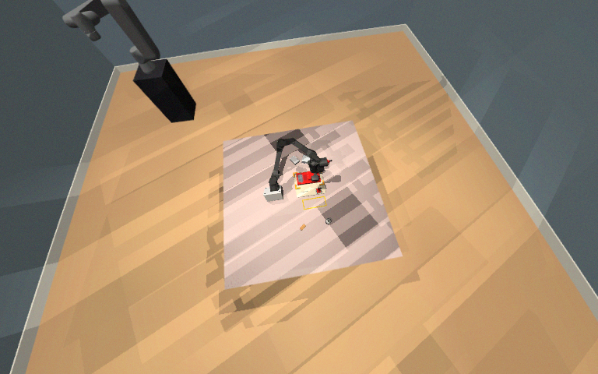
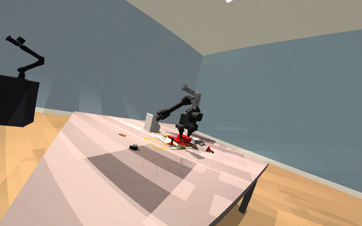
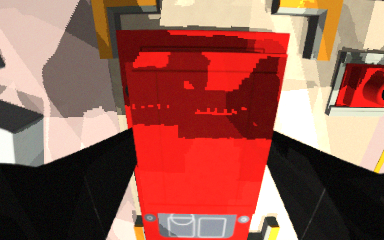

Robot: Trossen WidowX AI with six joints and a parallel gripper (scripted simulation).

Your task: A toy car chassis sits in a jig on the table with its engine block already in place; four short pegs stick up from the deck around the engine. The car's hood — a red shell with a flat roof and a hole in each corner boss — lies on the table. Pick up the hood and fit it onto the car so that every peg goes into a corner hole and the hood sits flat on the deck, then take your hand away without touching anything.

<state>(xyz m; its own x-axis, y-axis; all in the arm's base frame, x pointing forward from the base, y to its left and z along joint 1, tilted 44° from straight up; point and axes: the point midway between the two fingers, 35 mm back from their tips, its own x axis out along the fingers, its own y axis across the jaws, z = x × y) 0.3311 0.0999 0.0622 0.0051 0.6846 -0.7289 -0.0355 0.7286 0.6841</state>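
Note:
The red hood (image 2: 184, 139) (image 3: 200, 175) is between the two black fingers of my gripper (image 2: 185, 135) (image 3: 201, 134), which is shut on its sides. The hood is over the red chassis (image 1: 300, 178) (image 3: 197, 225), its long side in line with it. In the wrist view the chassis shows past the hood's far end, and its grey panel shows at the near end. The chassis sits in the jig (image 1: 304, 192) (image 3: 200, 15) between yellow corner brackets. The pegs, the corner holes and the engine block are hidden, so I cannot tell whether the hood touches the deck.
A small red part (image 2: 171, 142) (image 3: 357, 92) stands beside the chassis. A red wedge (image 2: 208, 149) and a grey box (image 2: 196, 140) (image 3: 27, 145) are nearby. A yellow outline (image 1: 314, 207), a black wheel (image 1: 328, 221) (image 2: 133, 146) and an orange block (image 1: 303, 227) (image 2: 122, 134) lie farther off.

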